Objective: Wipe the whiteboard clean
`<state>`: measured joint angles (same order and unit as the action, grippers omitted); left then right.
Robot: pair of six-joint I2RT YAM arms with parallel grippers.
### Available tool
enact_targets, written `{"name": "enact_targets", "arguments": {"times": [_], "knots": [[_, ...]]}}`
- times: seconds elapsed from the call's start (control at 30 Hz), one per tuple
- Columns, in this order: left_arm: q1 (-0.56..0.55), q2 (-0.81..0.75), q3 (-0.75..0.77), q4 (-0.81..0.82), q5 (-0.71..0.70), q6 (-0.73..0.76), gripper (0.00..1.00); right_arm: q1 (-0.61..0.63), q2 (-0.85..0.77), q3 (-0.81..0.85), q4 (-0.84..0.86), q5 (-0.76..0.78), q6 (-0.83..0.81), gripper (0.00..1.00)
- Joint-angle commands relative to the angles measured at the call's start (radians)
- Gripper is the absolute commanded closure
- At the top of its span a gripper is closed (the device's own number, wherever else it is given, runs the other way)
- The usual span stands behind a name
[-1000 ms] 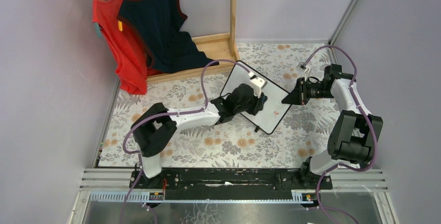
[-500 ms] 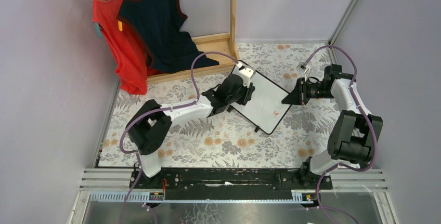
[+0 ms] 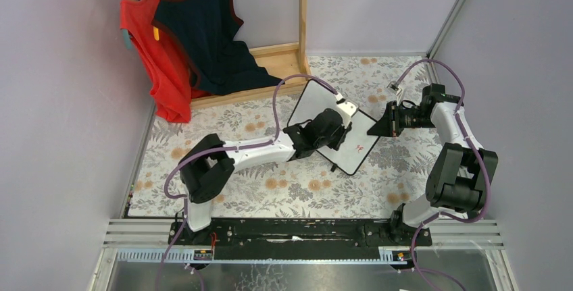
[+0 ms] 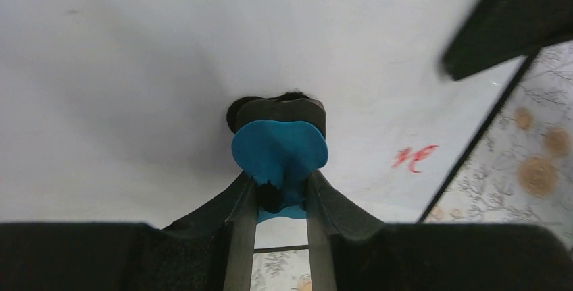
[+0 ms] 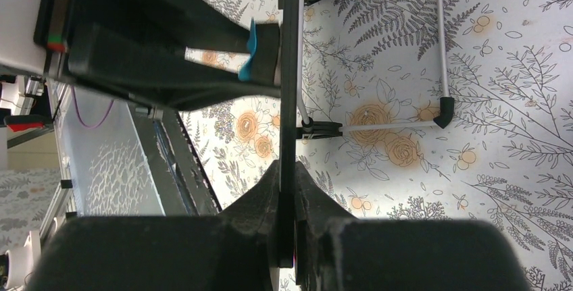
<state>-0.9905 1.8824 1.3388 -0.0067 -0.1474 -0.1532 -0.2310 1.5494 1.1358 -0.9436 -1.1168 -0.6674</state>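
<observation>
The whiteboard [image 3: 312, 105] stands tilted at mid table, white with a thin black frame. My right gripper [image 3: 376, 127] is shut on its right edge, seen edge-on in the right wrist view [image 5: 290, 68]. My left gripper [image 3: 340, 136] is shut on the blue-black eraser [image 4: 279, 148] and presses it against the board's face [image 4: 135, 68]. A small red mark [image 4: 413, 158] lies to the right of the eraser, also in the top view [image 3: 359, 147]. The eraser shows too in the right wrist view [image 5: 260, 48].
A wooden rack [image 3: 302, 14] with a red top [image 3: 152, 55] and a dark top [image 3: 206, 34] stands at the back left. The board's wire stand with black feet [image 5: 442, 112] rests on the floral cloth [image 3: 297, 190]. Walls close in on both sides.
My left gripper with the eraser swept up to the board's upper left, then came back down right towards the red mark. The right gripper and the board stayed put.
</observation>
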Motion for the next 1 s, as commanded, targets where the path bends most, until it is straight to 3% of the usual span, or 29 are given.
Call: {"name": "enact_targets", "arguments": {"times": [0.0, 0.4, 0.97], "knots": [[-0.067, 0.058, 0.019, 0.093, 0.127, -0.075, 1.00, 0.027, 0.016, 0.015, -0.069, -0.020, -0.023, 1.00], [-0.187, 0.118, 0.063, 0.127, 0.141, -0.129, 1.00, 0.026, 0.018, 0.017, -0.072, -0.021, -0.024, 1.00], [-0.183, 0.003, 0.035, 0.075, -0.008, -0.045, 1.00, 0.026, 0.020, 0.016, -0.077, -0.021, -0.029, 1.00]]}}
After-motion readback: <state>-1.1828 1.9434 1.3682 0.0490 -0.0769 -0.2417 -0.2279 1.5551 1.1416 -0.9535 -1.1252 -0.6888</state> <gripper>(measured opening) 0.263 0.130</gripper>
